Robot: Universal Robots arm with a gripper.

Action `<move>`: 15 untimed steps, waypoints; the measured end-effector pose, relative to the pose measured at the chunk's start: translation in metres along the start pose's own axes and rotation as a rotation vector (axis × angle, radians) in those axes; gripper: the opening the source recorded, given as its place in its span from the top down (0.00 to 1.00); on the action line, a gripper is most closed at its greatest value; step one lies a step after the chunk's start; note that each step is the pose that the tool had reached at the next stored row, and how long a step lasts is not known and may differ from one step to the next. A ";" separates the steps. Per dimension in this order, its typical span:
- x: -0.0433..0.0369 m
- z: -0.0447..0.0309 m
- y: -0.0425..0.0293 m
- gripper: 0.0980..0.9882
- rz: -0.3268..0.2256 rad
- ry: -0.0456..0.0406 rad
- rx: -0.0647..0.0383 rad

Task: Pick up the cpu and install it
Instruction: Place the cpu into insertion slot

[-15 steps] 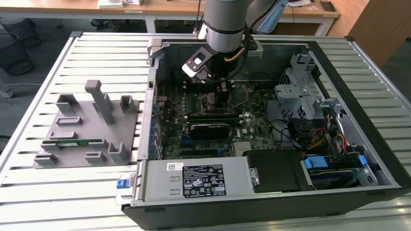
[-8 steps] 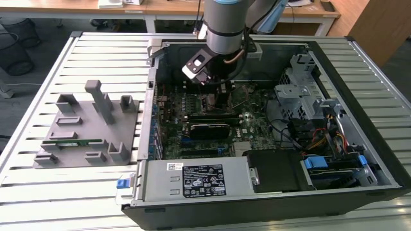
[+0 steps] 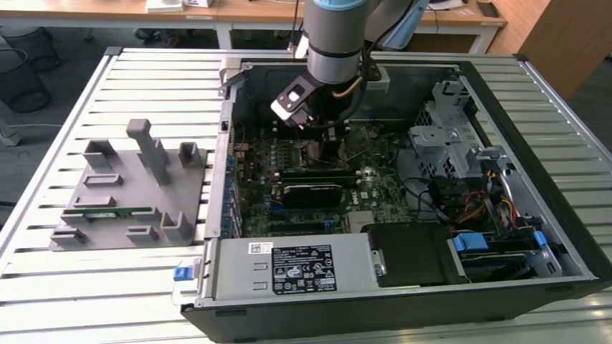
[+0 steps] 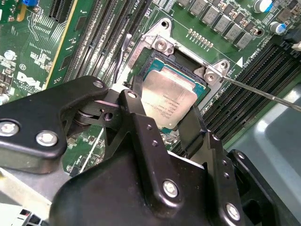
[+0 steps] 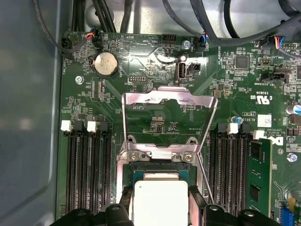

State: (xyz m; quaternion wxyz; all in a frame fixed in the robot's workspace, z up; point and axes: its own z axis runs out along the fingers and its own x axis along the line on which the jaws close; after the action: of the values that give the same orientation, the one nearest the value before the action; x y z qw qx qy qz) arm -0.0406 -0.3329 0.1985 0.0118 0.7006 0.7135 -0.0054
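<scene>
Your gripper (image 4: 164, 110) is clenched on the cpu (image 4: 170, 96), fingers (image 4: 137, 96) against two opposite edges. The cpu sits at the open socket (image 5: 160, 165), with the frame (image 5: 169, 100) swung back.

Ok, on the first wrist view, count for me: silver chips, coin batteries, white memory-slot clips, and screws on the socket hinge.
cpu: 1
coin battery: 1
white slot clips: 4
hinge screws: 2
Total: 8
</scene>
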 end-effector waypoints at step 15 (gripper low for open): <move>0.0011 0.0076 -0.0001 0.50 0.001 -0.0004 0.000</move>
State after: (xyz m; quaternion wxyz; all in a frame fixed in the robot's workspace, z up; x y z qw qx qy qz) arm -0.0407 -0.3320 0.1909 0.0118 0.7010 0.7130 -0.0057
